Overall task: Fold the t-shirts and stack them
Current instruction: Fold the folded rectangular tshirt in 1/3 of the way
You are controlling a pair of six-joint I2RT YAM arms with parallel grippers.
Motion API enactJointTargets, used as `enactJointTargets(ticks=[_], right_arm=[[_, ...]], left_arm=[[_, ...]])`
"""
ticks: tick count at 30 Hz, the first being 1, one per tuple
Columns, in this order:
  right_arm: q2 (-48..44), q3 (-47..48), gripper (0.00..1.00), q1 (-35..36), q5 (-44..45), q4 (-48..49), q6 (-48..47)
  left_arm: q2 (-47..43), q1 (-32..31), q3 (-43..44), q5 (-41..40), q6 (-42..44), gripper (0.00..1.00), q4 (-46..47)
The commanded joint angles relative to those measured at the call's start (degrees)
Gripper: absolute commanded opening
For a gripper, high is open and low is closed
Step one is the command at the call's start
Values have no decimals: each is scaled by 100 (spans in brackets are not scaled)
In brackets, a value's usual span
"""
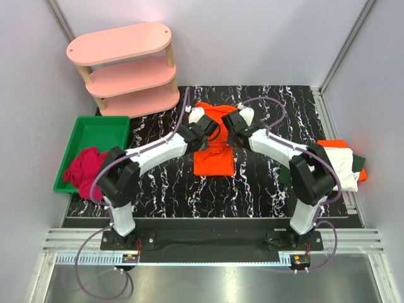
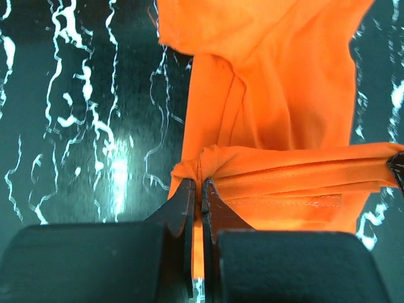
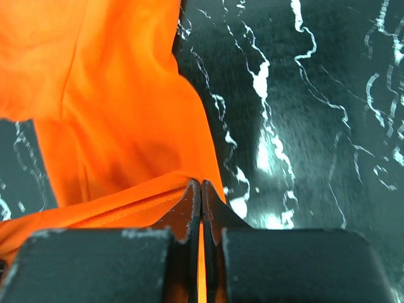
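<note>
The middle t-shirt (image 1: pixel 213 158) lies on the table (image 1: pixel 252 189) between the two arms. The left gripper (image 2: pixel 201 184) is at its left side and the right gripper (image 3: pixel 201 184) at its right side, both at about its middle. A pile of t-shirts (image 1: pixel 341 163) lies at the right edge of the table. At the left edge is a tray (image 1: pixel 101 129) with a crumpled cloth (image 1: pixel 85 169) in its near end. A shelf unit (image 1: pixel 126 63) stands behind the tray.

The bright orange t-shirt (image 1: pixel 213 159) lies half-folded at centre; white, dark green and orange t-shirts (image 1: pixel 341 165) piled right.
</note>
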Motion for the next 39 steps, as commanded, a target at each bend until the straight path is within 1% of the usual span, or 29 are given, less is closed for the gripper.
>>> enactJointTargets(ticks=[1,7,14,15,16,17,18,19,20,21,22,24,26,27,28,29,31,32,34,35,36,37,38,39], right_arm=[[445,380,0,-242,251,-80,-214],[1025,836,0,-312,190,-36,-266],[1343,1259,0,-321,198,-36,-328],[1351,1285,12,-330,216,-44,-389],[1334,1311,24,-322,216,-44,-407],[1317,1320,32,-321,242,-44,-433],[1221,1321,48,-321,277,-36,-460],[1168,1303,54,-321,286,8,-486],[1115,1294,60,-321,277,52,-521],[992,1294,65,-313,286,70,-556],[939,1277,67,-313,295,61,-574],[694,1215,67,-313,295,87,-609],[526,1057,64,-295,181,114,-609],[351,918,61,-243,163,122,-601],[254,829,55,-216,146,149,-592],[166,741,52,-172,119,166,-566],[-80,486,40,-32,58,210,-557],[-212,399,26,29,32,228,-539],[-292,187,8,188,-82,263,-504],[-335,126,0,232,-126,289,-452],[-345,21,0,250,-197,298,-408],[-336,-32,0,311,-310,351,-372],[-319,-85,0,337,-346,386,-346],[-292,-121,0,355,-381,421,-346]], left_arm=[[299,272,315,-113,355,0,-170],[677,492,421,27,399,0,-99],[950,685,658,168,504,0,-81],[967,712,693,186,513,1,-90],[976,729,745,186,531,9,-82],[959,738,763,186,583,25,-90],[959,747,790,195,610,34,-82],[915,747,842,186,636,45,-73],[880,747,860,168,645,69,-73],[854,747,860,151,645,75,-64],[766,747,869,151,654,79,-55],[643,747,852,142,636,85,-64],[424,738,720,159,540,85,-55],[344,730,589,168,505,85,-55],[283,721,527,177,461,85,-46],[125,677,439,194,391,84,-55],[-33,607,176,212,320,80,-29],[-165,511,79,169,285,78,32],[-271,414,-158,194,215,66,85],[-306,343,-238,256,188,59,146],[-307,317,-378,317,171,46,191],[-298,299,-422,379,118,21,226],[-272,281,-466,501,83,5,270],[-219,281,-545,563,56,0,279]])
